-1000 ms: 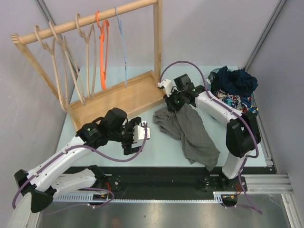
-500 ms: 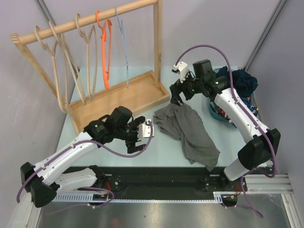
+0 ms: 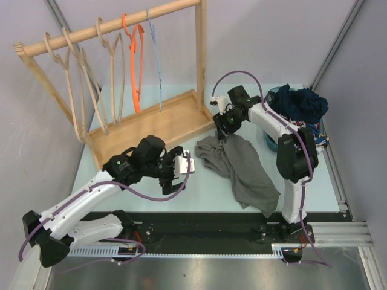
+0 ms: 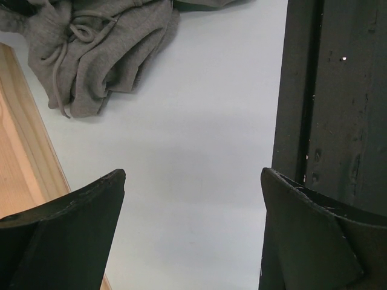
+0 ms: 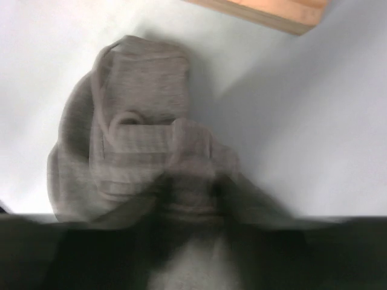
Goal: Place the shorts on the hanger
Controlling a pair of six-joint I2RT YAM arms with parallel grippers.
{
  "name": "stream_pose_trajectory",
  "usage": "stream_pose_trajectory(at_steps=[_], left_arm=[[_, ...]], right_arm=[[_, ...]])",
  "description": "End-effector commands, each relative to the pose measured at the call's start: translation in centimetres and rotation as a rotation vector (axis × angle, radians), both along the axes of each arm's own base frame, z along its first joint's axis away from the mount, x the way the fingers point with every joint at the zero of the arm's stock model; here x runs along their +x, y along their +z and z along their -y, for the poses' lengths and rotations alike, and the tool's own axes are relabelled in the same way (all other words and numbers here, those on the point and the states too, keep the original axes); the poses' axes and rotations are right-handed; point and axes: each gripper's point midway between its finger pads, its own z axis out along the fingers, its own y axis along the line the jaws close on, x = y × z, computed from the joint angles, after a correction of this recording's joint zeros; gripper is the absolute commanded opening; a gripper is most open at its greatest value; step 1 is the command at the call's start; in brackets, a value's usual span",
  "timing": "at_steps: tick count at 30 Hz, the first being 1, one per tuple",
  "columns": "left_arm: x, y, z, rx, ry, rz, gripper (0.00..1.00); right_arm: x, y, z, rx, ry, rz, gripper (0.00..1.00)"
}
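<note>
The dark grey shorts (image 3: 242, 166) lie crumpled on the table, waistband to the left, one leg trailing toward the near edge. The left wrist view shows their drawstring end (image 4: 100, 48). The light-blue hanger (image 3: 156, 60) hangs on the rack's rod, rightmost. My right gripper (image 3: 225, 128) is down at the shorts' far edge. In the blurred right wrist view its dark fingers (image 5: 109, 241) flank a fold of the shorts (image 5: 139, 151); I cannot make out how wide the right gripper (image 5: 193, 199) stands. My left gripper (image 3: 175, 175) hovers open left of the shorts, only bare table inside the left gripper (image 4: 193, 181).
A wooden rack (image 3: 151, 124) stands at the back left with several wooden hangers (image 3: 78, 90) and an orange hanger (image 3: 132, 66). A basket (image 3: 269, 142) with a navy garment (image 3: 299, 103) sits at the back right. The black rail (image 4: 338, 96) runs along the near edge.
My right arm rose off the shorts and swung back, then came down again to their far edge. The left arm crept a little toward the shorts, still open.
</note>
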Motion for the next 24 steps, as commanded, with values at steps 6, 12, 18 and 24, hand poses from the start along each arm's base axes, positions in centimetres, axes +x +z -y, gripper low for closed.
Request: stream_pose_trajectory(at_steps=[6,12,18,24], left_arm=[[-0.1,0.1,1.0,-0.063,-0.005,-0.015,0.98],[1.8,1.9,3.4,-0.18,-0.011,0.057,0.98],[4.3,2.4,6.4,-0.232,-0.028,0.091,0.98],[7.0,1.7,10.9,-0.277,-0.084,0.096,0.98]], right_arm=[[-4.7,12.2,0.5,0.245,0.114,0.019,0.0],[-13.3,19.1,5.5,0.197,0.248,0.243,0.0],[-20.9,19.2,10.6,0.033,0.333,0.418,0.0],[-24.1,20.9,12.0,0.032,0.322,0.559,0.0]])
